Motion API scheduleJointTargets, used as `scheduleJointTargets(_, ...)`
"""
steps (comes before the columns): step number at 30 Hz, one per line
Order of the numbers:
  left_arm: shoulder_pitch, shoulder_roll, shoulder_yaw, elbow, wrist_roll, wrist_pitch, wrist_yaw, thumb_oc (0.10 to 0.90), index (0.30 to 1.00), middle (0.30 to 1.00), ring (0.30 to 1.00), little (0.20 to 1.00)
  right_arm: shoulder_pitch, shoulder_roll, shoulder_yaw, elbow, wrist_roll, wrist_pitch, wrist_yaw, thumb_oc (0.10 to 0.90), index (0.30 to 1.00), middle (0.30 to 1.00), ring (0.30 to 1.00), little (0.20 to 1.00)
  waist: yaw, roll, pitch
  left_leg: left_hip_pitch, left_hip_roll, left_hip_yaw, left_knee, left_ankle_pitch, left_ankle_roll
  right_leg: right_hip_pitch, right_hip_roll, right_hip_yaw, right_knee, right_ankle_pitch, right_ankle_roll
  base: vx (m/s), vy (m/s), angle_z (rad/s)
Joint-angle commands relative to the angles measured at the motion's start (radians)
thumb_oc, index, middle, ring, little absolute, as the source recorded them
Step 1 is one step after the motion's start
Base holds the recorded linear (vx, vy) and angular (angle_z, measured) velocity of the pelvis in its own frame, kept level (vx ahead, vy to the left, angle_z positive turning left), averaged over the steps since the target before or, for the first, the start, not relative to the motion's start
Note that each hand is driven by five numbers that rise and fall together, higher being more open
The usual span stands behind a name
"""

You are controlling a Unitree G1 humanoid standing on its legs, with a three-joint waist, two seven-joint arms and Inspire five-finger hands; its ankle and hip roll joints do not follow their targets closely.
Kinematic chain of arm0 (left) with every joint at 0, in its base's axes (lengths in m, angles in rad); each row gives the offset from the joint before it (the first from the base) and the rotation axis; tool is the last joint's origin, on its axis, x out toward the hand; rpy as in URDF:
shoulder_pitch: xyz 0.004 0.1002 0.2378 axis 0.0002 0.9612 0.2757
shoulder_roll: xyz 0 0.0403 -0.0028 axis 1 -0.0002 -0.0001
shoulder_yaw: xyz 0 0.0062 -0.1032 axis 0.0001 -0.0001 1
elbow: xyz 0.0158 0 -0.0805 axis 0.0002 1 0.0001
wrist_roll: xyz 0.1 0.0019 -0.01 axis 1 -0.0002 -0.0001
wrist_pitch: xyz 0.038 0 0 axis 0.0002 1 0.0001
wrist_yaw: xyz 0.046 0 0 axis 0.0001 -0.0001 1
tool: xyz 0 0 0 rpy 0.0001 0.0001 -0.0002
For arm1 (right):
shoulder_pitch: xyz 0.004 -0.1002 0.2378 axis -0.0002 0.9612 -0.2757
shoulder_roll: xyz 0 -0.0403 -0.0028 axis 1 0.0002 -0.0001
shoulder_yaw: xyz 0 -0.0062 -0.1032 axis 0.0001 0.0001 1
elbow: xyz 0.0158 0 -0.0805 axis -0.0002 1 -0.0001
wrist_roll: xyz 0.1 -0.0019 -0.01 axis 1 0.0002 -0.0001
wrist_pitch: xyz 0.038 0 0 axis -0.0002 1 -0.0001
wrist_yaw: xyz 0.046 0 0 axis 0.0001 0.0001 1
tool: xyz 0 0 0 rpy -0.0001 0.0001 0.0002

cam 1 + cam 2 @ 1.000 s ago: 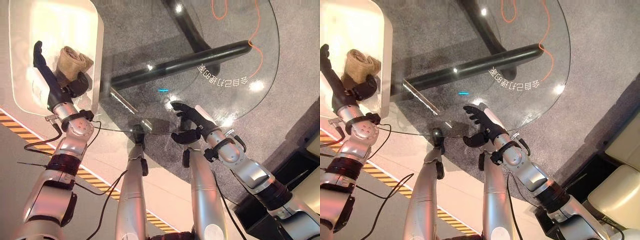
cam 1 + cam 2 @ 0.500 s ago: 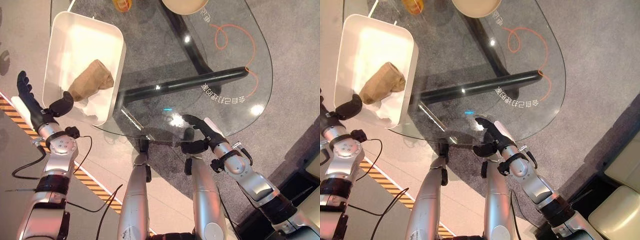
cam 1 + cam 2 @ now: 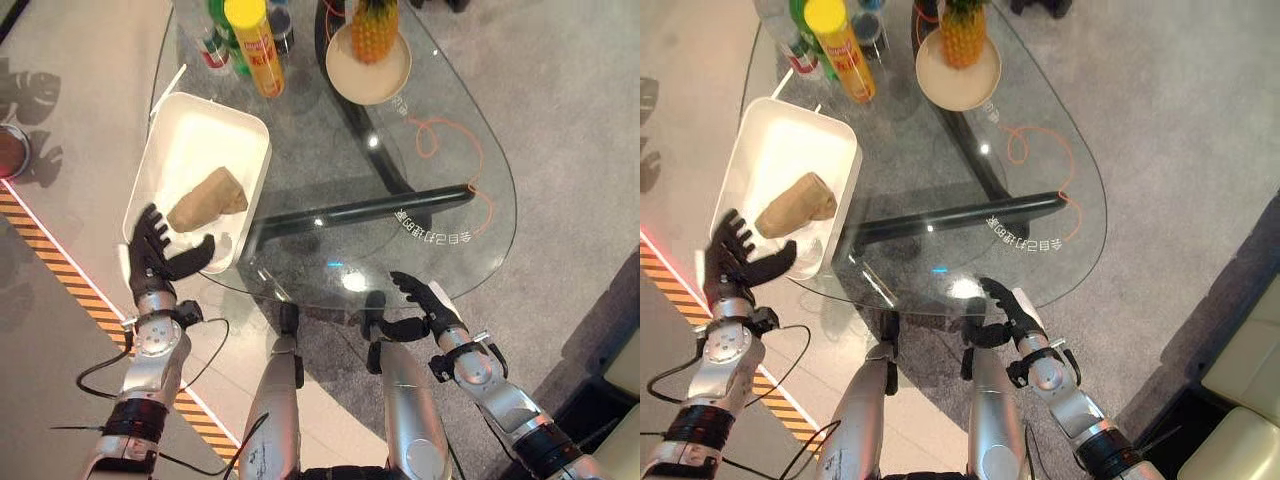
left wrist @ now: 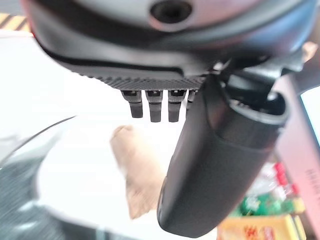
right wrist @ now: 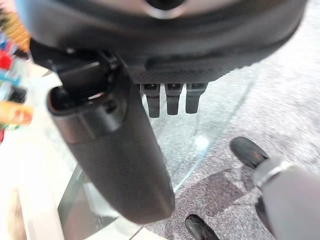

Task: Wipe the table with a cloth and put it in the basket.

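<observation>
Inside the white basket at ten o'clock on the tabletop, cloth already dropped. Left hand spread, empty; right hand relaxed, empty. Probably finished.

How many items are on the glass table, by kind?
Basket: 1, white, holding the cloth
Cloth: 1, tan, lying in the basket
Bottles: at least 3 at the far edge, one yellow, one green, others crowded and partly cut off
Plate: 1, cream
Pineapple: 1, on the plate
Total: at least 7
</observation>
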Motion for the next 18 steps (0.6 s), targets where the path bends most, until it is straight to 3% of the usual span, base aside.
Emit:
scheduleJointTargets(1,0.066,-0.009,-0.008,-0.031,-0.038,-0.001,-0.111,0.800,0.900,0.900,0.900,0.900,0.063,0.030,-0.049,-0.027,0.082,-0.091,-0.013,0.800,0.900,0.900,0.900,0.900,0.001,-0.005,-0.024,0.052,-0.089,0.005,0.010,0.011,0.053,0.163,0.074,-0.037,-0.055,-0.045,-0.015,-0.01,-0.117,-0.02)
scheduleJointTargets(10,0.195,-0.132,-0.059,0.208,-0.041,-0.010,-0.173,0.800,0.900,0.900,0.900,0.900,0.105,0.100,-0.082,0.271,0.098,-0.090,0.014,0.800,0.900,0.900,0.900,0.900,0.010,-0.003,-0.181,0.206,-0.078,-0.021,-0.099,0.022,0.034,0.353,0.066,-0.039,-0.184,-0.027,-0.021,0.07,-0.083,0.00)
scheduleJointTargets(13,0.200,-0.188,-0.063,0.370,-0.040,0.032,-0.208,0.800,0.900,0.900,0.900,0.900,0.098,0.137,-0.100,0.440,0.163,-0.075,0.037,0.800,0.900,0.900,0.900,0.900,0.018,-0.003,-0.248,0.260,-0.068,-0.024,-0.136,0.023,0.029,0.413,0.063,-0.039,-0.225,-0.021,-0.019,0.11,-0.068,0.03)
scheduleJointTargets(18,0.201,-0.247,-0.080,0.545,-0.041,0.076,-0.265,0.800,0.900,0.900,0.900,0.900,0.088,0.184,-0.113,0.632,0.159,-0.048,0.043,0.800,0.900,0.900,0.900,0.900,0.020,-0.001,-0.323,0.308,-0.055,-0.021,-0.165,0.023,0.027,0.464,0.062,-0.037,-0.255,-0.019,-0.018,0.11,-0.033,0.01)
